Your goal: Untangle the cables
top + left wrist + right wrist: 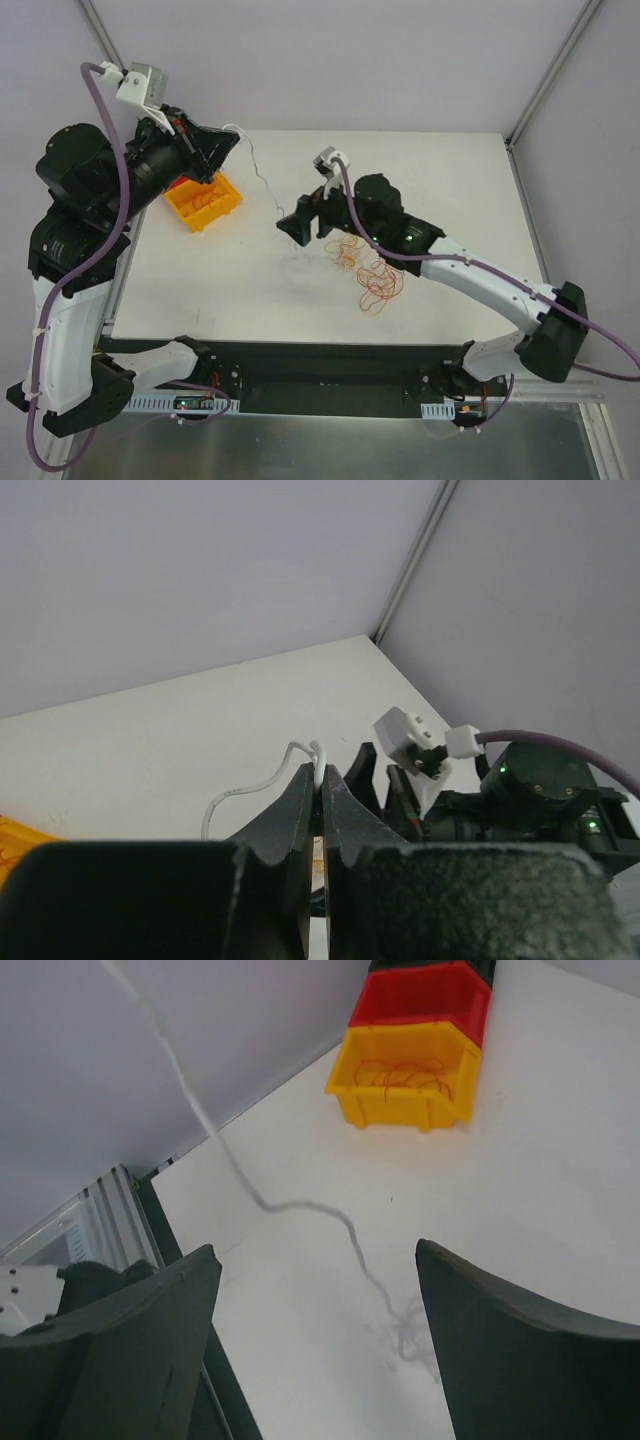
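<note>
My left gripper (226,146), raised above the table's far left, is shut on a thin white cable (262,178); the left wrist view shows the strand (250,788) pinched between the closed fingertips (305,780). The white cable (343,1216) hangs slack down to a small coil on the table (406,1336). My right gripper (296,226) hovers over that coil, open, with nothing between its fingers (190,1280). A tangle of orange and red cables (372,276) lies on the table under the right forearm.
A yellow bin (203,201) holding orange strands sits at the table's left, with a red bin (180,184) behind it; both show in the right wrist view as yellow bin (410,1085) and red bin (425,1000). The table's left edge (125,270) runs near the left arm.
</note>
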